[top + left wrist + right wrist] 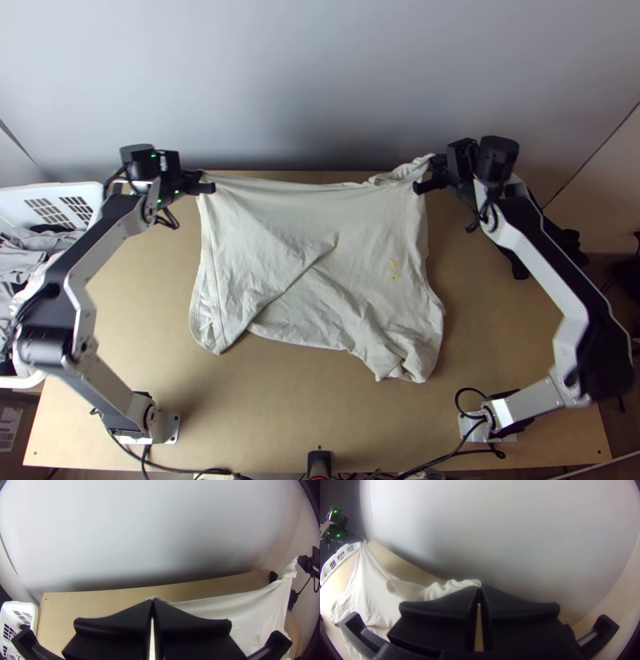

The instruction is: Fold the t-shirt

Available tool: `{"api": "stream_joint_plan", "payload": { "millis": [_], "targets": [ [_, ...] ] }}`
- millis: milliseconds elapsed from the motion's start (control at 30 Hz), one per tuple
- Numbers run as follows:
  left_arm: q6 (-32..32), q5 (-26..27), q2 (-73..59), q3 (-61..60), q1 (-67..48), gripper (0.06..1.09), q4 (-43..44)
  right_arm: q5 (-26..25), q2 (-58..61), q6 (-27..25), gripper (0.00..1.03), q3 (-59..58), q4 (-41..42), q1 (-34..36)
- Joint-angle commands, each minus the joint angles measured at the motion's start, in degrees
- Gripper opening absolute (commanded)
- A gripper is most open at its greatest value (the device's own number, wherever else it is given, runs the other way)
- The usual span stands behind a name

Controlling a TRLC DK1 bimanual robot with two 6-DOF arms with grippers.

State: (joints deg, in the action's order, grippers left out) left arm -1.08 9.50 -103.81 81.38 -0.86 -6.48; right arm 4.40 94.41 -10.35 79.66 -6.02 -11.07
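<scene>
Pinching t-shirt [360, 216]: left gripper [205, 182], right gripper [424, 176]; closed fingertips hide gripped cloth.

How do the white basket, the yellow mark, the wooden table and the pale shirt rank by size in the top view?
1. Wooden table
2. Pale shirt
3. White basket, judging the part inside the view
4. Yellow mark

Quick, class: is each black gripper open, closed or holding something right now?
Left black gripper: jaws closed on the far left corner of the cream fabric t-shirt.
Right black gripper: jaws closed on the t-shirt's far right end.
</scene>
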Motion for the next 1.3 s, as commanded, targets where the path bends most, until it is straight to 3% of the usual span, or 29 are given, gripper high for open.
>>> {"api": "stream_joint_plan", "payload": {
  "millis": [0, 333, 700, 767, 800, 900, 967, 1067, 1133, 1267],
  "targets": [
    [-1.38, -2.91, -12.12, 9.23, -1.16, 0.09, 2.17, 0.08, 14.22, -0.99, 0.03, 8.5, 1.19, 2.19],
    [-1.55, -5.81, -29.08, 29.97, -1.95, 0.09, -1.69, -0.01, 30.75, -2.22, 0.03, 24.4, 0.4, 3.34],
    [-1.55, -7.21, -37.17, 38.85, -2.74, 0.09, -2.4, -1.68, 42.79, -2.39, 0.03, 35.74, 0.22, 2.98],
    [-1.55, -7.21, -37.43, 39.03, -2.74, 0.17, -2.48, -1.77, 43.75, -2.04, 0.03, 36.89, 0.22, 2.9],
    [-1.55, -7.21, -37.61, 39.03, -2.74, 0.26, -2.57, -1.77, 44.02, -1.6, 0.08, 37.24, 0.22, 2.81],
    [-1.38, -7.21, -37.87, 39.2, -2.74, 0.54, -3.98, -1.77, 43.93, 0.59, 0.41, 37.24, -0.04, 2.81],
    [-1.38, -7.21, -37.52, 39.2, -2.83, 0.64, -5.03, -1.77, 43.75, 2.09, 0.66, 37.59, -1.54, 2.81],
    [-0.85, -7.12, -36.11, 39.2, -2.83, 0.73, -7.76, -1.77, 42.96, 3.41, 0.91, 38.29, -4.61, 2.81],
    [0.2, -7.12, -34.27, 38.85, -2.74, 0.79, -10.48, -1.68, 41.64, 4.37, 0.98, 38.03, -5.93, 2.9],
    [1.96, -6.42, -28.2, 35.95, -2.48, 0.89, -13.91, -1.59, 36.46, 7.71, 0.98, 35.48, -7.34, 3.07]
  ]
}}
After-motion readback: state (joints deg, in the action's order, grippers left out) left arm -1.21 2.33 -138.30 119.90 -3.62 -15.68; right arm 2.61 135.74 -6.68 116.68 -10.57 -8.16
